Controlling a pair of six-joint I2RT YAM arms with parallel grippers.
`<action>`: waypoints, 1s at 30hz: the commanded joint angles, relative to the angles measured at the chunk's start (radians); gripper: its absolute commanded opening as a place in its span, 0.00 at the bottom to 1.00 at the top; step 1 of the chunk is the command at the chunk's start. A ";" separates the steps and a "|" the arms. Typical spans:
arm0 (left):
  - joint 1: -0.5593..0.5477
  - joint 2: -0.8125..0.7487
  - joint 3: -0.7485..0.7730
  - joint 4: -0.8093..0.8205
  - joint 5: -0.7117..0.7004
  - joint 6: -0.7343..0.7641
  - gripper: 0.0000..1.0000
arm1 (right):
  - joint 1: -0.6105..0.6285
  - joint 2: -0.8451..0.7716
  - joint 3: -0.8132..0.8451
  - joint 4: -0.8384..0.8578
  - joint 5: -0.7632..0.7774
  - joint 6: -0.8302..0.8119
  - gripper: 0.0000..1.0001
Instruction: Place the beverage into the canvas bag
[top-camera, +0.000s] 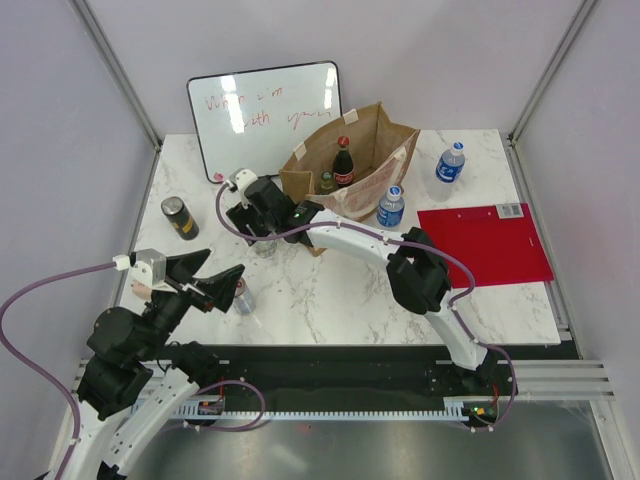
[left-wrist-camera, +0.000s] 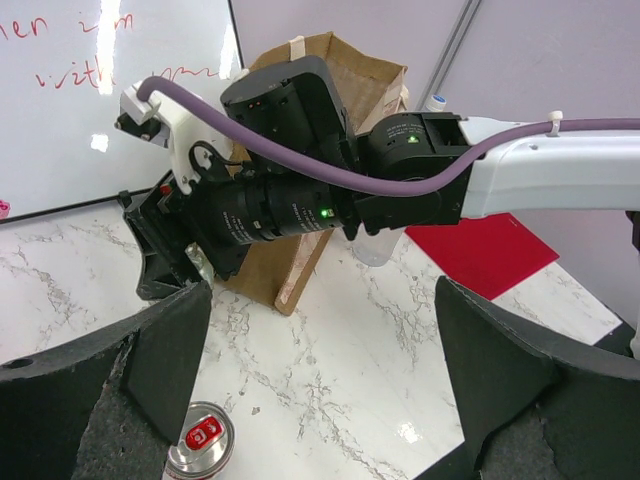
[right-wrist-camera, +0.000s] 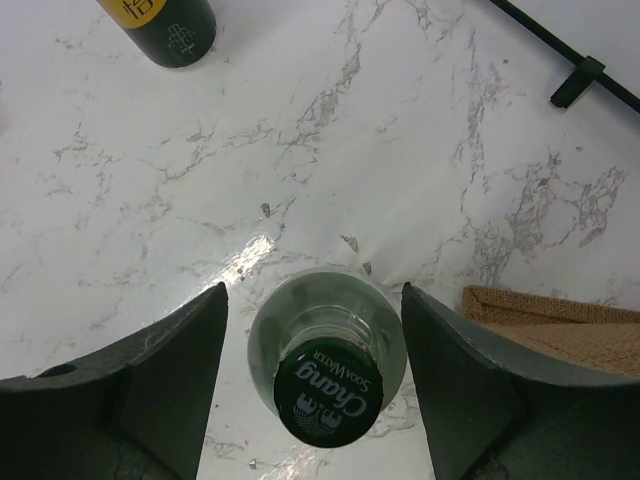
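The tan canvas bag stands at the back middle, with a cola bottle and a small green bottle inside. My right gripper is open and straddles a clear glass soda-water bottle with a green cap, with a gap on each side. In the top view that gripper is just left of the bag, over the bottle. My left gripper is open and empty above the table, with a silver can by its left finger. The bag shows behind the right arm.
A dark can stands at the left. Two water bottles stand right of the bag. A red folder lies at the right. A whiteboard leans at the back. The silver can is near my left gripper.
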 joint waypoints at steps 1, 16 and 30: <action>-0.003 0.004 -0.003 0.035 -0.017 0.037 0.99 | 0.006 0.002 -0.047 0.026 -0.008 0.001 0.77; -0.003 0.006 -0.003 0.035 -0.021 0.037 0.99 | 0.008 0.016 -0.070 0.030 -0.019 0.030 0.80; -0.003 0.002 -0.005 0.035 -0.025 0.037 0.99 | 0.008 0.022 -0.079 0.028 -0.030 0.030 0.84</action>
